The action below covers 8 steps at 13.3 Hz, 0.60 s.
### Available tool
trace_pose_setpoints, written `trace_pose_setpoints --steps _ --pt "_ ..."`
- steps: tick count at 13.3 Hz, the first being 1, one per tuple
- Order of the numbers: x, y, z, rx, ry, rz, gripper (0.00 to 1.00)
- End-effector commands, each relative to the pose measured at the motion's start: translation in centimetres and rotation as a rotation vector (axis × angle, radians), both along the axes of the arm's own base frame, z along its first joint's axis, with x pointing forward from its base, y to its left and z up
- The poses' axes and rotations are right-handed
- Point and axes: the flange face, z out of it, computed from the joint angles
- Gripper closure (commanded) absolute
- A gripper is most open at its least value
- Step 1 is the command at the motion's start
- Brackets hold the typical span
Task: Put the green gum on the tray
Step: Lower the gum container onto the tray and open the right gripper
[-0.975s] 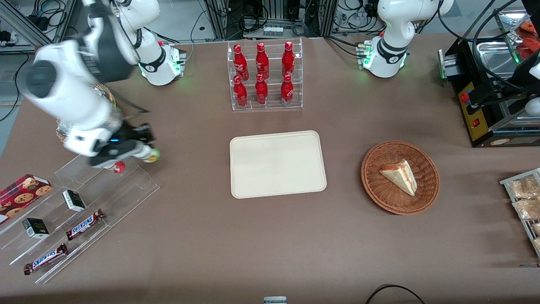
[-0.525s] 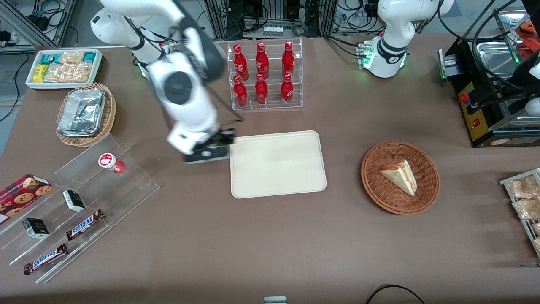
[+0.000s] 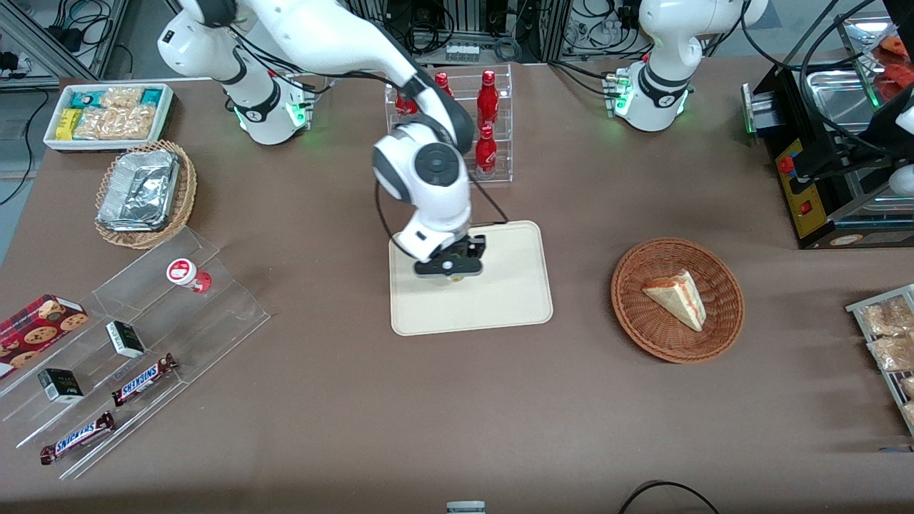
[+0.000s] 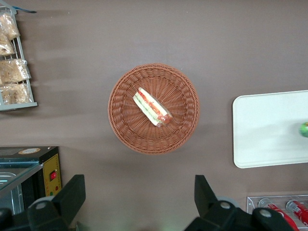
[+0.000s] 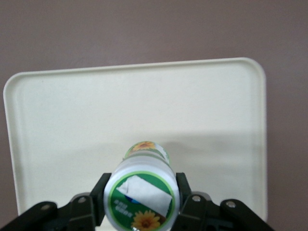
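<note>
My right gripper hangs over the cream-beige tray, above the part of it toward the working arm's end. In the right wrist view the gripper is shut on the green gum, a small bottle with a white lid and a green round label. Its green and yellow body points down at the tray. In the front view the gum is almost hidden under the gripper. The left wrist view shows the tray's end and a green speck of the gum over it.
A red-lidded gum bottle stands on the clear stepped rack with snack bars. A clear rack of red bottles stands farther from the front camera than the tray. A wicker basket with a sandwich lies toward the parked arm's end.
My right gripper has carried the green gum from the clear stepped rack across the table to above the tray. The red-lidded bottle stays on the rack.
</note>
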Motion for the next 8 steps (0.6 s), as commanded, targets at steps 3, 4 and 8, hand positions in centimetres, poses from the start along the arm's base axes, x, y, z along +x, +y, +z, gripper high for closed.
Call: trace_pose_setpoints --steps 3,4,8 --pt "-0.1 2.1 -4.5 0.004 -0.033 -0.026 1.00" --pt "-0.2 2.1 -5.0 -0.002 -0.028 -0.027 1.00" --pt "-0.4 2.2 -5.5 -0.005 -0.023 -0.026 1.00"
